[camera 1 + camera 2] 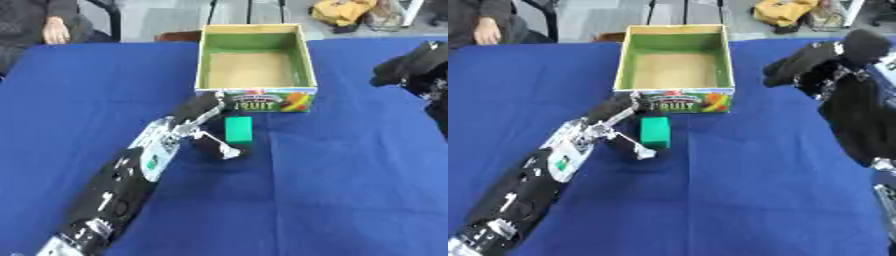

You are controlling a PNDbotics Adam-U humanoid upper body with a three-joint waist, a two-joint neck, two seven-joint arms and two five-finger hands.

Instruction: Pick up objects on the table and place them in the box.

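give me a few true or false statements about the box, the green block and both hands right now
1. The box holds nothing. True.
2. The green block lies inside the box. False: it is held in the left hand's fingers, just in front of the box's printed side.
3. The left hand holds the green block. True: it reaches in on the block's left side.
4. The right hand holds the green block. False: it is up at the right of the box, away from the block.
5. The box's inner walls are red. False: they are green, with a tan floor.
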